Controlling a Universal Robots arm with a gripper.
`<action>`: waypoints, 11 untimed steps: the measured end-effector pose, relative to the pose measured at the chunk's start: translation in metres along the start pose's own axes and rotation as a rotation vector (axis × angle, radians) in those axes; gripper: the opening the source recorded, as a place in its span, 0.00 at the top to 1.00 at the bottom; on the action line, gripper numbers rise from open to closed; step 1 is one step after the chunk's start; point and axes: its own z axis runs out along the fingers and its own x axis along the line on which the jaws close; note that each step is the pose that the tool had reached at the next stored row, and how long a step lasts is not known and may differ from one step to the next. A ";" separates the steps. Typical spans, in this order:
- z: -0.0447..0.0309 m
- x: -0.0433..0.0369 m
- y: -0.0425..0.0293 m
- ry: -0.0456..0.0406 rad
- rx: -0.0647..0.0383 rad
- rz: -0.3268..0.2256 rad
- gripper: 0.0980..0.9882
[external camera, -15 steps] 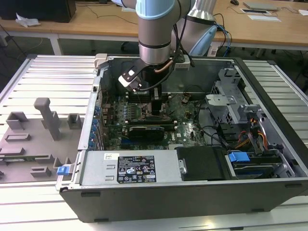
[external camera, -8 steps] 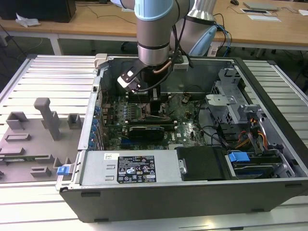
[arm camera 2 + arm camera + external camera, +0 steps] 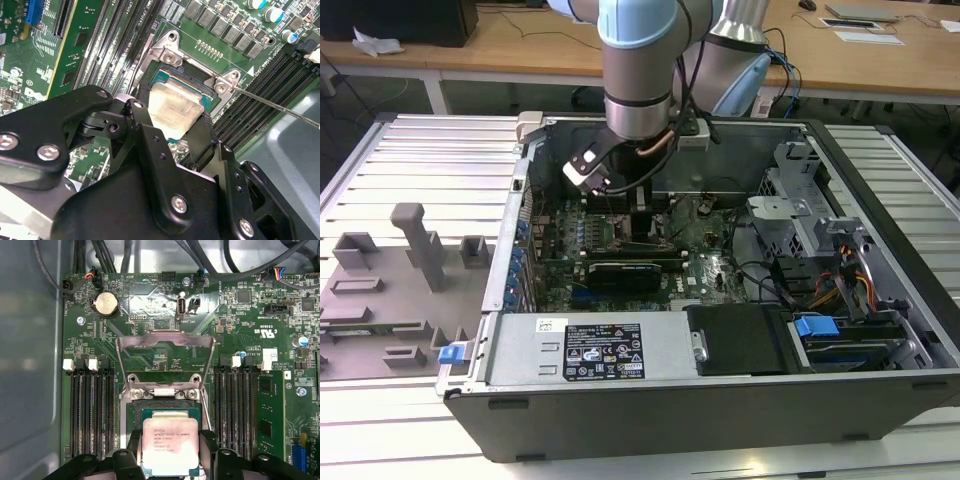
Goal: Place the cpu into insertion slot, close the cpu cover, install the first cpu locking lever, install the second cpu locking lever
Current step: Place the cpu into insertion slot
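My gripper (image 3: 640, 222) reaches down into the open computer case over the green circuit board. In both wrist views its black fingers (image 3: 144, 124) flank the cpu (image 3: 167, 444), a flat silvery square, and are shut on two opposite edges of it. The cpu (image 3: 172, 106) sits at the insertion slot (image 3: 165, 407), just over its dark metal frame (image 3: 172, 54); whether it rests in the slot I cannot tell. The cpu cover (image 3: 165, 342) stands swung open on the far side of the slot. A thin metal lever rod (image 3: 280, 105) sticks out from one corner of the slot.
Long black memory slots (image 3: 90, 410) run along both sides of the socket. A black expansion card (image 3: 625, 270) lies just in front of the gripper. Case walls, a drive cage (image 3: 820, 250) and cables (image 3: 240, 260) close in the board. A grey fixture tray (image 3: 390, 290) lies at the exterior view's left.
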 end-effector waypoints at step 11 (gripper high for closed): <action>0.0079 0.0056 -0.0006 -0.0009 0.000 0.011 0.50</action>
